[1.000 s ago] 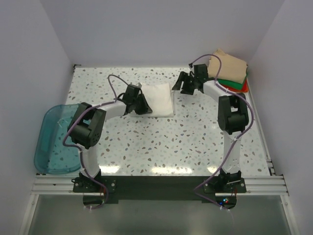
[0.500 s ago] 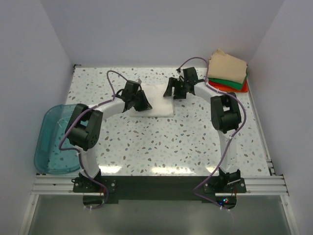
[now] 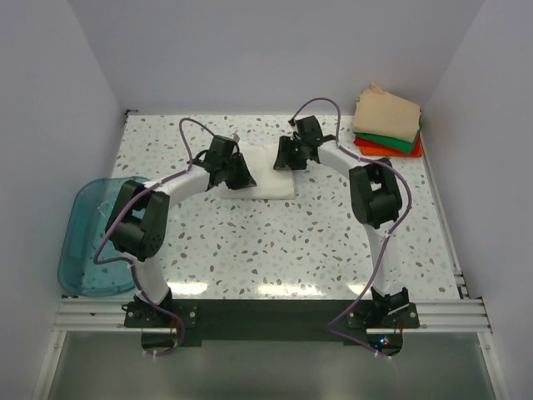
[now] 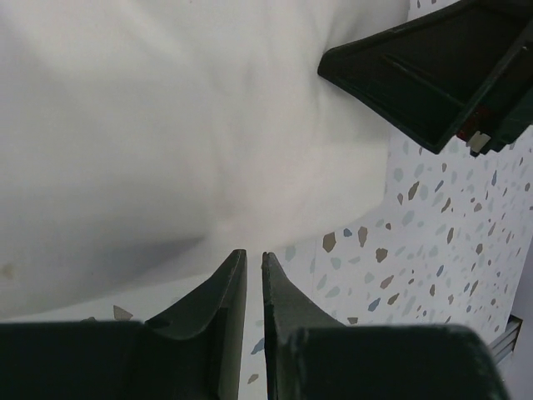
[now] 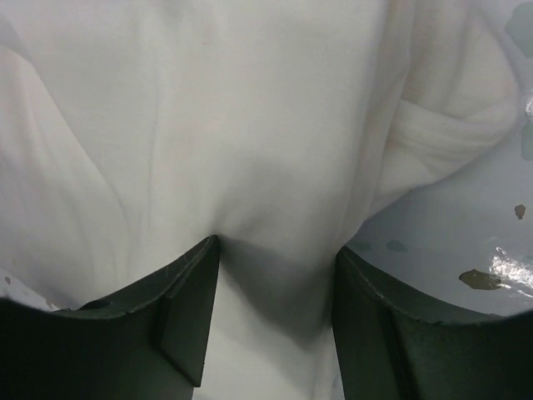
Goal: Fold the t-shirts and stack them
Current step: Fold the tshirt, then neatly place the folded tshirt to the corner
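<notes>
The folded white cloth t-shirt (image 3: 273, 182) lies centre-back on the speckled surface (image 3: 275, 242), left pincer (image 4: 254, 254) narrowed to a slit at its edge, right pincer (image 5: 275, 242) spread wide astride its cloth, seemingly to carry it onto the tan-green-red folded stack (image 3: 387, 125) far right.

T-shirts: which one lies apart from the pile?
The white t-shirt, folded alone in the middle; the tan t-shirt, green t-shirt and orange-red t-shirt are stacked at the far right.

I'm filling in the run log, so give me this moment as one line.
left gripper: closed above white t-shirt edge | right gripper: open, astride same shirt | folded stack: far right corner
</notes>
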Robot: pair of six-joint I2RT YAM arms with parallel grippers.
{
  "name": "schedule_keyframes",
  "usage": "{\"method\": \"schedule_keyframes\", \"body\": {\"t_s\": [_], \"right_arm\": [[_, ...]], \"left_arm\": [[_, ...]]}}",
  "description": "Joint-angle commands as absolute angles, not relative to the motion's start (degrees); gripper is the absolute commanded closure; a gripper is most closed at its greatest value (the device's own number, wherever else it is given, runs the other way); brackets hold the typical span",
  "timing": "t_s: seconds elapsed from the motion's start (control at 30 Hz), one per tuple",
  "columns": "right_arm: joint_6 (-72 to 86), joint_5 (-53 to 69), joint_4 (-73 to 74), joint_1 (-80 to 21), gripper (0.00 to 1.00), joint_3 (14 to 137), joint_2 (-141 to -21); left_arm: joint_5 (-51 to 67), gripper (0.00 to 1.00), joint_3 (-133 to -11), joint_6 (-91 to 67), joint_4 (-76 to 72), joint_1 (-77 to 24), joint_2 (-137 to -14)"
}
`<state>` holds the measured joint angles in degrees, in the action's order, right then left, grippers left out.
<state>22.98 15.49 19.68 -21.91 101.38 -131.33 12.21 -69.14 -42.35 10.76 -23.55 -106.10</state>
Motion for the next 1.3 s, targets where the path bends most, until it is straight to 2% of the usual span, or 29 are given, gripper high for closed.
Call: {"method": "schedule_keyframes", "body": {"t_s": [0.0,0.1,0.13,0.17,0.23,0.27,0.47,0.83,1.27], "right_arm": [[23.1,11.3,24.9,-23.0,0.46,102.2,-134.3],[22.6,9.2,26.5,-23.2,0.63,103.4,-134.6],[22.0,7.1,27.2,-23.3,0.78,104.0,-134.7],[21.7,5.6,28.9,-23.2,0.85,105.0,-134.6],[20.3,2.5,30.8,-23.1,0.98,106.3,-134.2],[19.8,-1.6,32.0,-23.0,1.00,108.0,-133.9],[12.9,-16.3,37.4,-22.1,1.00,111.6,-130.7],[-4.8,-22.7,41.3,-14.9,1.00,124.1,-131.7],[-16.1,-27.9,41.5,-13.1,1.00,139.3,-134.8]], "left_arm": [[11.4,0.82,-70.8,-40.3,12.2,-22.9,-101.6],[11.5,0.82,-70.2,-40.0,13.0,-22.7,-99.8],[11.4,0.82,-70.1,-39.7,13.2,-22.7,-98.9],[11.5,0.82,-70.0,-39.6,13.5,-22.7,-98.4],[11.5,0.82,-70.0,-39.3,14.1,-22.7,-97.2],[11.6,0.82,-70.1,-38.8,14.9,-22.6,-96.0],[10.8,0.82,-69.6,-35.6,18.9,-22.6,-90.5],[12.4,0.82,-64.5,-28.6,23.4,-22.6,-82.6],[13.3,0.82,-62.2,-23.4,24.3,-22.1,-82.5]]}}
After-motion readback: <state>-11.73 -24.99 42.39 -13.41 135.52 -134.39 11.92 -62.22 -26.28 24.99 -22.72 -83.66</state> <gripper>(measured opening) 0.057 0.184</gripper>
